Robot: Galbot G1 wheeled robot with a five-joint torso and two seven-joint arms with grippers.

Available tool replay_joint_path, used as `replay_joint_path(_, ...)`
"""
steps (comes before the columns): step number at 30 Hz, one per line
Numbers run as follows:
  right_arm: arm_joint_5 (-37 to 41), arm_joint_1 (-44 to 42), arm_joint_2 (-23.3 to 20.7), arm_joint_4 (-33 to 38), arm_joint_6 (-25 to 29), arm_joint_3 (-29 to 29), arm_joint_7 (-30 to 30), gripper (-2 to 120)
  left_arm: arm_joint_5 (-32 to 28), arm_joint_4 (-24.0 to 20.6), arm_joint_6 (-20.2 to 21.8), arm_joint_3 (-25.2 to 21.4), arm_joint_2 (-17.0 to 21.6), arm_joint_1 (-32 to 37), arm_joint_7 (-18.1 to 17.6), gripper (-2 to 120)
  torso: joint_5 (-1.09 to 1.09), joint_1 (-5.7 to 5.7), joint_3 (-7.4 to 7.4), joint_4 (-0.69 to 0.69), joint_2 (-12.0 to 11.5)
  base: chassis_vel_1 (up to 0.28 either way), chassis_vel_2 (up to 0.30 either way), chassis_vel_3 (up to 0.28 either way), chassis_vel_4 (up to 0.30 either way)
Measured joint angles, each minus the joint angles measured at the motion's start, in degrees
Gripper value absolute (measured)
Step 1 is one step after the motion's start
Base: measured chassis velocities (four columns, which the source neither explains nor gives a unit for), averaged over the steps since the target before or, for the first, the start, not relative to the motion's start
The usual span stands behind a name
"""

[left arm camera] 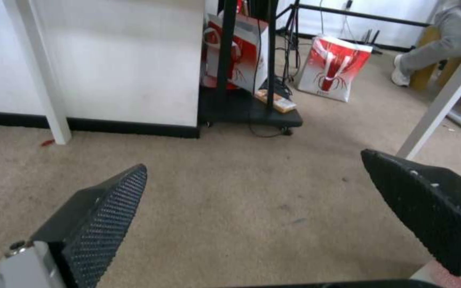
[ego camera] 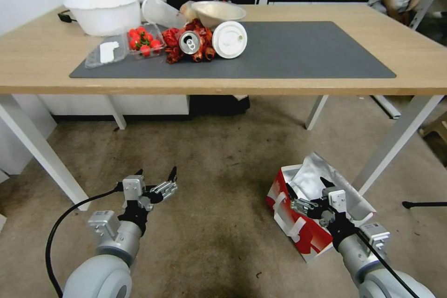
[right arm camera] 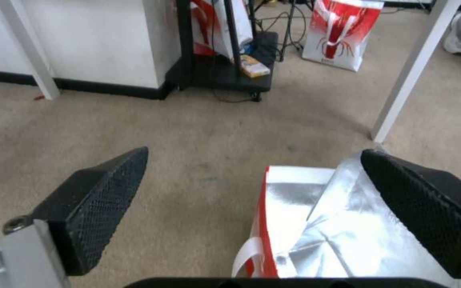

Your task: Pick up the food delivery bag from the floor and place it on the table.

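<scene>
Reaching down and forward from the lower right of the head view, the robot's right arm holds the right gripper [ego camera: 308,192] low over the open mouth of the food delivery bag [ego camera: 298,216], its wrist angled toward the table [ego camera: 42,56]. Its two black fingers stand wide apart and grip nothing; in the right wrist view one textured finger [right arm camera: 102,192] hangs over bare floor [right arm camera: 188,132] beside the bag [right arm camera: 316,224], the other over the crumpled silver foil lining. Whether either fingertip touches the foil cannot be told. The red-and-white bag sits on the floor [ego camera: 209,172] near a white table leg [ego camera: 396,139], a white strap handle [ego camera: 284,216] looped down its side. The left arm extends from the lower left, its left gripper [ego camera: 156,176] hovering above bare floor, well apart from the bag, fingers likewise spread wide and empty, as the left wrist view [left arm camera: 252,168] confirms. On the table's dark grey mat [ego camera: 302,51] lie a drink can [ego camera: 189,42], a punnet of cherry tomatoes and a white bowl [ego camera: 103,9].
</scene>
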Motion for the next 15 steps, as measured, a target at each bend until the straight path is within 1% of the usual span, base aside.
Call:
replay_joint_path(7, -0.2, -0.5, 0.0, -0.1, 0.5, 0.0, -0.1, 100, 0.0, 0.0, 0.0, 0.0, -0.2, 0.1, 0.0, 100, 0.00, -0.44, -1.34, 0.00, -1.8, 0.000, 0.000, 0.000, 0.000)
replay_joint_path(8, -0.2, -0.5, 0.0, -0.1, 0.5, 0.0, -0.1, 100, 0.0, 0.0, 0.0, 0.0, -0.2, 0.1, 0.0, 100, 0.00, -0.44, -1.34, 0.00, -1.8, 0.000, 0.000, 0.000, 0.000)
replay_joint_path(10, -0.2, -0.5, 0.0, -0.1, 0.5, 0.1, -0.1, 100, 0.0, 0.0, -0.1, 0.0, -0.2, 0.2, 0.0, 100, 0.00, -0.55, -1.89, 0.00, -2.4, 0.000, 0.000, 0.000, 0.000)
replay_joint_path(11, -0.2, -0.5, 0.0, -0.1, 0.5, 0.1, -0.1, 100, 0.0, 0.0, -0.1, 0.0, -0.2, 0.2, 0.0, 100, 0.00, -0.55, -1.89, 0.00, -2.4, 0.000, 0.000, 0.000, 0.000)
replay_joint_path(15, -0.2, -0.3, 0.1, -0.3, 0.5, 0.0, -0.1, 100, 0.0, 0.1, -0.2, -0.1, -0.1, 0.2, 0.1, 100, 0.00, -0.73, -2.80, 0.00, -3.5, 0.000, 0.000, 0.000, 0.000)
